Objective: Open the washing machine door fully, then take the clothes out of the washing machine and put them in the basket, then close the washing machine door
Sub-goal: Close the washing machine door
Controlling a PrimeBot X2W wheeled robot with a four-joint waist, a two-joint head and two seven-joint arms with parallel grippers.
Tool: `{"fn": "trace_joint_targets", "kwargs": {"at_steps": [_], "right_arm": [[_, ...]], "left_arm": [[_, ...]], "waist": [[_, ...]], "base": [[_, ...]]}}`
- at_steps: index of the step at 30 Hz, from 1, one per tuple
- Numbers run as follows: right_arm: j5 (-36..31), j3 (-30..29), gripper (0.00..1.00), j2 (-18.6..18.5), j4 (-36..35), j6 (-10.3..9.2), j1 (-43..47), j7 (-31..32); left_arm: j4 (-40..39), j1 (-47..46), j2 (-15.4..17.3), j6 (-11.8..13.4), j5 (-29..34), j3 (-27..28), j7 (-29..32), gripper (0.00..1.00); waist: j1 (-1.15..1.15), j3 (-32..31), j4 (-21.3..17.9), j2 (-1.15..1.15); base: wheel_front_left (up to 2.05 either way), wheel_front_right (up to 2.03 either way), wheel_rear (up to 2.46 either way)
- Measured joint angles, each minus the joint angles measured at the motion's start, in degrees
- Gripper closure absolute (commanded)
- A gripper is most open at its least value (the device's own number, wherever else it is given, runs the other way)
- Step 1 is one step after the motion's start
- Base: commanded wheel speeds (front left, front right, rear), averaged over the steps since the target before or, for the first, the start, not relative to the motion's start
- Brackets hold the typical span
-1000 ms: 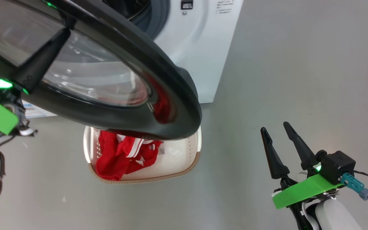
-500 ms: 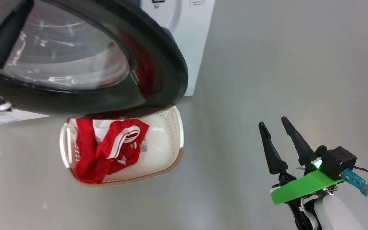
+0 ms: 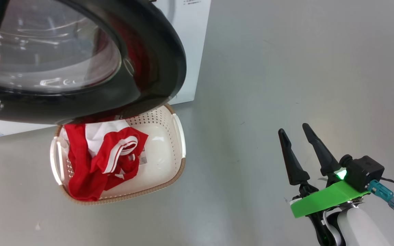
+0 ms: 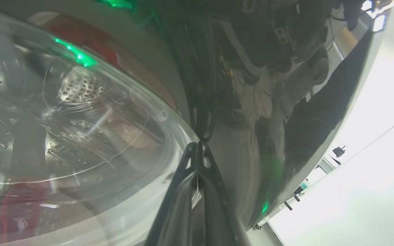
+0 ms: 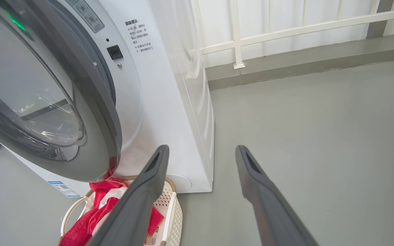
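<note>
Judging by the look of things, nearly at the end of the job. Washing machine door (image 3: 80,58) part way open, leaning out from the white front of the washing machine (image 3: 190,51) and hanging over the back of the basket (image 3: 164,143). Red and white clothes (image 3: 97,160) piled in the left side of that basket, so the taking out probably done; no way to tell through the glass about anything left in the drum. Left to do: push the door flat and shut. Left gripper (image 4: 198,150) closed tight, holding nothing, tips pressed on the shiny black ring right beside the glass bowl, set to push by the look of it. Right gripper (image 3: 292,129) wide open, holding nothing, up over bare grey floor (image 3: 286,68), well apart from basket and door. Around: a small blue label (image 5: 62,188) low on the machine, a white railing (image 5: 286,30) by the far wall. In the way, maybe: the basket, right in front of the machine and under the door, with a bit of red cloth very near the door's bottom edge. Could get caught there.
</note>
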Motion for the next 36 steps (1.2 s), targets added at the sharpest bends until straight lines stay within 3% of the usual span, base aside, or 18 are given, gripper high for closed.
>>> {"fn": "trace_joint_targets", "kwargs": {"at_steps": [7, 10, 16, 20, 21, 36], "right_arm": [[-0.7, -0.4, 0.0, 0.0, 0.2, 0.0, 0.0, 0.0], [-1.2, -0.6, 0.0, 0.0, 0.4, 0.0, 0.0, 0.0], [-3.6, -1.3, 0.0, 0.0, 0.8, 0.0, 0.4, 0.0], [-4.6, -1.8, 0.0, 0.0, 1.2, 0.0, 1.7, 0.0], [-4.7, -1.9, 0.0, 0.0, 1.3, 0.0, 1.8, 0.0], [-7.1, -3.7, 0.0, 0.0, 2.0, 0.0, 7.4, 0.0]], "left_arm": [[-1.0, 0.8, 0.2, 0.0, -1.3, -2.0, -1.6, 1.0], [-1.9, 2.8, 0.1, 0.0, -1.8, -2.4, -3.5, 0.95], [-3.4, 9.9, -0.2, 0.0, -1.8, -4.6, -8.1, 0.52], [-3.8, 14.4, -1.1, 0.0, -2.1, -5.7, -11.2, 0.05], [-3.8, 15.4, -1.3, 0.0, -2.6, -6.0, -11.9, 0.0], [-2.0, 29.0, -1.9, 0.0, -3.4, -9.2, -21.7, 0.0]], "waist": [[0.0, -0.8, 1.2, 0.0], [0.0, -1.6, 1.9, 0.0], [0.0, -3.4, 4.0, 0.0], [0.0, -4.7, 5.7, 0.0], [0.0, -5.0, 6.1, 0.0], [0.0, -11.0, 10.7, 0.0]], "base": [[0.0, 0.0, 0.0], [0.0, 0.0, 0.0], [0.0, 0.0, 0.0], [0.0, 0.0, 0.0], [0.0, 0.0, 0.0], [0.0, 0.0, 0.0]]}}
